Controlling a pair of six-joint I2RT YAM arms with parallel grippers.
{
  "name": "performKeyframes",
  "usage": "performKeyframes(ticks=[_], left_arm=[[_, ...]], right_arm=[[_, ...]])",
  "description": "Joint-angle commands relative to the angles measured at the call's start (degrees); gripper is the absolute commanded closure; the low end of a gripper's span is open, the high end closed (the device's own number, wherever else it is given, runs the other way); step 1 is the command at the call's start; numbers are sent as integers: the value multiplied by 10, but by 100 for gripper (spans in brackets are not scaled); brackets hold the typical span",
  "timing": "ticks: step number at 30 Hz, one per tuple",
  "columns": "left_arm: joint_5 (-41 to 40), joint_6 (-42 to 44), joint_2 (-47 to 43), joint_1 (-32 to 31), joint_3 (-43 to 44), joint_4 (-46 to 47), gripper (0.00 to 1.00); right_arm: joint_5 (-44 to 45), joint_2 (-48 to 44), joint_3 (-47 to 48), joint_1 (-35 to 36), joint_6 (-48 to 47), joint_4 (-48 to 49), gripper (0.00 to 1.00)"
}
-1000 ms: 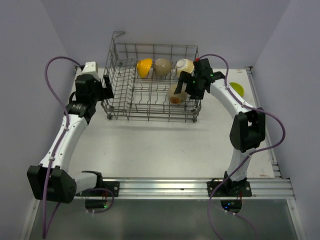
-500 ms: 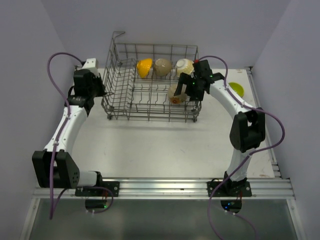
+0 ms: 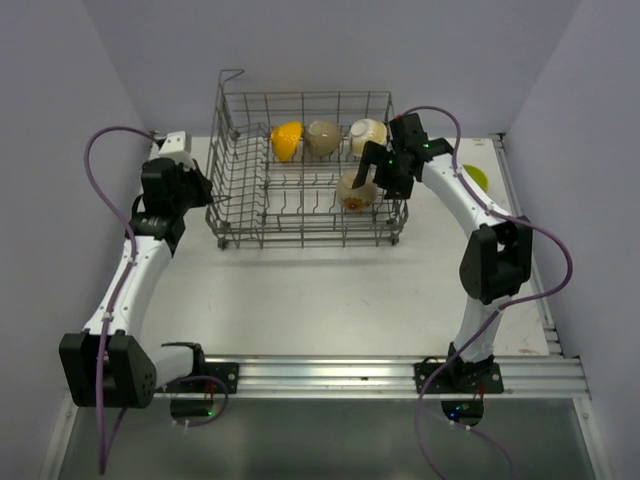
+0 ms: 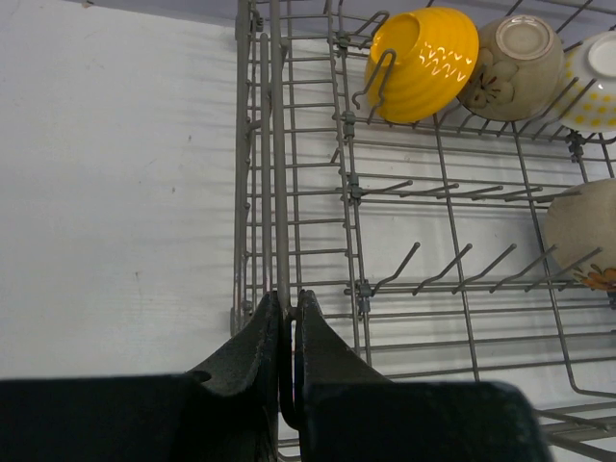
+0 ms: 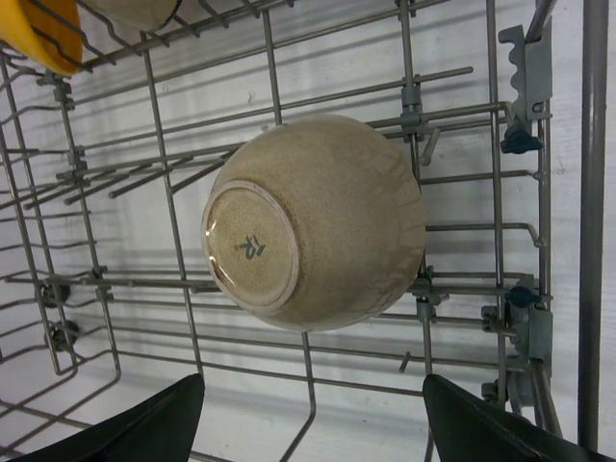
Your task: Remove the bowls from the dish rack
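Two arms outstretched (flanking dish rack)

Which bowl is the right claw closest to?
The speckled tan bowl, directly before the right gripper; the other three bowls sit together farther back in the dish rack.

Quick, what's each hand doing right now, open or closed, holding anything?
Left hand: closed on a side wire of the dish rack.
Right hand: open, empty, facing the tan bowl.

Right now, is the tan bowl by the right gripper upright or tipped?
Tipped on its side: the tan bowl shows its foot ring to the right wrist camera.
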Motion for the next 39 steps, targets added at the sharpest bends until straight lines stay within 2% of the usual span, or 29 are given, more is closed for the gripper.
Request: performKeyframes(ticks=[1, 6, 13, 22, 28, 31, 32, 35, 39], left_arm=[[46, -3, -26, -6, -44, -6, 100], [60, -4, -45, -15, -71, 5, 100], [77, -4, -43, -16, -67, 3, 100], [92, -6, -53, -16, -71, 7, 100], [96, -5, -53, -17, -71, 7, 100], [100, -5, -53, -18, -71, 9, 100], [104, -5, -52, -19, -70, 9, 100], [108, -6, -53, -20, -71, 8, 100], [112, -5, -50, -22, -73, 10, 100]], right_arm=[[17, 19, 43, -1, 26, -33, 1], [30, 26, 80, 1, 53, -78, 1], [41, 26, 60, 15, 51, -106, 1], [80, 59, 49, 45, 70, -95, 1], [150, 75, 42, 60, 126, -82, 1], [176, 56, -2, 61, 164, -34, 1], [179, 34, -42, 61, 182, -10, 1], [183, 2, -116, 63, 210, 116, 1], [184, -7, -152, 69, 197, 203, 1]])
